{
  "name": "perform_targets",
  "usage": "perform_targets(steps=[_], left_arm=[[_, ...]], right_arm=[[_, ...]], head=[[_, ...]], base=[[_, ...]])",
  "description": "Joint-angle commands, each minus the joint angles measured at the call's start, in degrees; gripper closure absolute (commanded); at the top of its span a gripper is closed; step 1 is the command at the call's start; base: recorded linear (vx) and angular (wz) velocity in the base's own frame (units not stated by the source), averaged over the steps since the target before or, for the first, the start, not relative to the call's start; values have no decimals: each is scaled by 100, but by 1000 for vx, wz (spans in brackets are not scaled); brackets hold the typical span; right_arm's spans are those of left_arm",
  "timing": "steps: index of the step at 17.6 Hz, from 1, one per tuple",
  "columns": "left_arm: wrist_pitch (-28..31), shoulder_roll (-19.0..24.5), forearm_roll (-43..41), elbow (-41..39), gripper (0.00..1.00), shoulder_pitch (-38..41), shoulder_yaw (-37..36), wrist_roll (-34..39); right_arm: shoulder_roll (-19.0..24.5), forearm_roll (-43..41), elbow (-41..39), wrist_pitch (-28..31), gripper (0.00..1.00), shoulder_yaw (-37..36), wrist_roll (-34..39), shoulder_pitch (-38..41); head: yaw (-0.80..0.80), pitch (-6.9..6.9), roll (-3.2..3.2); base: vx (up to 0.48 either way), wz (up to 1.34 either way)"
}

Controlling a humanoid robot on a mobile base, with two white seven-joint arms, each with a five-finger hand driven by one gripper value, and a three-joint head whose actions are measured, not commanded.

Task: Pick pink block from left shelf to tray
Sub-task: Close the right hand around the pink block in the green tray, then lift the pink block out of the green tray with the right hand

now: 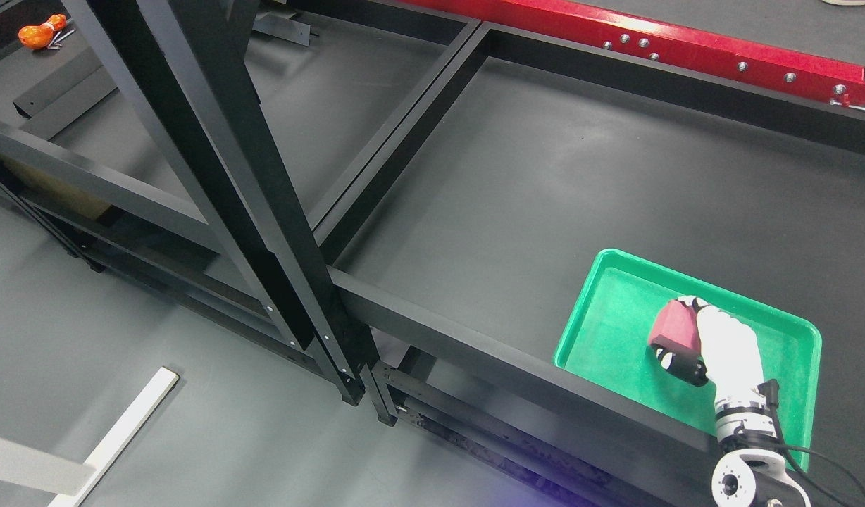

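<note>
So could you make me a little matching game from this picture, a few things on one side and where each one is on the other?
Things:
1. pink block
2. green tray
3. orange object
4. red beam

Places:
A. far upper left corner
B. along the top, running toward the right edge
C. held in the right hand, over the tray
D. on the dark surface at lower right

Pairs: 1-C, 2-D, 3-A, 4-B

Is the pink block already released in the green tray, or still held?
Still held: the right robot hand grips the pink block over the green tray.
</note>
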Motion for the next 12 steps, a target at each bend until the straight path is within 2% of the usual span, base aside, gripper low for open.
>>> perform_targets(steps=[1, 4, 7, 12], left_arm=[[4, 100, 44, -100, 0, 0, 0, 2], [4, 100, 44, -100, 0, 0, 0, 2], [4, 100, 44, -100, 0, 0, 0, 2], [4, 100, 44, -100, 0, 0, 0, 2]], right_arm=[[-193, -32, -304, -206, 98, 61, -1551, 21], [-185, -50, -577, -478, 98, 61, -2265, 180], [-176, -76, -630, -496, 98, 61, -2810, 250], [-167, -76, -639, -584, 98, 79, -2970, 347]], head=[[0, 0, 0], [0, 0, 0], [0, 0, 0], [0, 0, 0]], base=[[0, 0], [0, 0], [0, 0], [0, 0]])
